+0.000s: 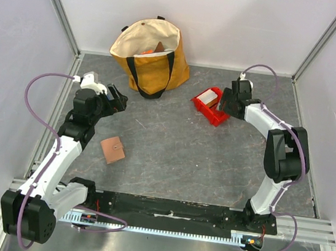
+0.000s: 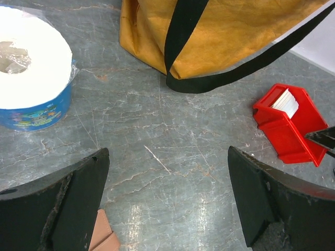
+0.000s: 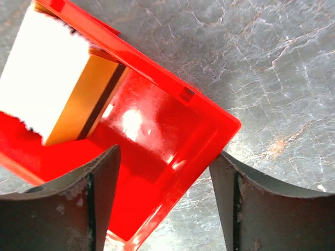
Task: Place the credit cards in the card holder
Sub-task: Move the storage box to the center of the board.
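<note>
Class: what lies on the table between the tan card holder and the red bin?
Nothing: the top view shows only bare grey table between the card holder and the red bin.

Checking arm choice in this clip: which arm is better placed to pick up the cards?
Right. The right gripper, open, hangs over the red bin that holds the cards; the left gripper is far off, near the holder.

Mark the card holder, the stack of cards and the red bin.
card holder (image 1: 113, 150): top external view, middle of its tan cover.
stack of cards (image 3: 44, 68): right wrist view, the white top face.
red bin (image 3: 162, 136): right wrist view, bare inner floor.
</note>
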Robot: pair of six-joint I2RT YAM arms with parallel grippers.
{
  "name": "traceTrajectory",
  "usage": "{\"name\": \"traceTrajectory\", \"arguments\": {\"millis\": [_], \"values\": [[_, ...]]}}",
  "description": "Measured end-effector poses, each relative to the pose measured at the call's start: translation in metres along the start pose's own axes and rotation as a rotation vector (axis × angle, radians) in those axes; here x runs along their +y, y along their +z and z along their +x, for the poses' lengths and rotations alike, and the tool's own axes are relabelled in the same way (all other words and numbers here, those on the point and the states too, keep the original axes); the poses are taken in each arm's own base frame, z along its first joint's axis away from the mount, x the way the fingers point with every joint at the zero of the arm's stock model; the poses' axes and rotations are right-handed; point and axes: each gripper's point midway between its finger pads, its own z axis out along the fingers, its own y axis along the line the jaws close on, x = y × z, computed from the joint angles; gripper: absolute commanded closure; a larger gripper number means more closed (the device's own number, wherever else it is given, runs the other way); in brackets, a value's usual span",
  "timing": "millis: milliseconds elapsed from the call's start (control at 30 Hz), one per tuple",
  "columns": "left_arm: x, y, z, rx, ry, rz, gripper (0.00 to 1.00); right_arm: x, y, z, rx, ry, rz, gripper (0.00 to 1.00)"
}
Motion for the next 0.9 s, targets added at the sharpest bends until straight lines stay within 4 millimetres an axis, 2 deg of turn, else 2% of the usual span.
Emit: {"name": "traceTrajectory", "arguments": {"millis": [100, 233, 400, 700, 900], "values": [[-0.001, 0.0, 0.001, 0.005, 0.0, 0.008, 0.01, 0.003, -0.011, -0.01, -0.03, 0.013, -0.014, 0.34], [-0.003, -0.001, 0.001, 0.007, 0.0, 0.017, 0.01, 0.004, -0.017, -0.013, -0.036, 0.026, -0.019, 0.47], [-0.004, -0.002, 0.001, 0.005, 0.0, 0.02, 0.01, 0.002, -0.016, -0.005, -0.016, 0.03, -0.015, 0.46], [-0.004, -0.002, 0.001, 0.007, 0.0, 0.024, 0.01, 0.003, -0.016, -0.004, -0.013, 0.074, -0.013, 0.43], [-0.004, -0.002, 0.001, 0.007, 0.0, 0.024, 0.01, 0.001, -0.012, 0.0, -0.02, 0.147, 0.005, 0.46]]}}
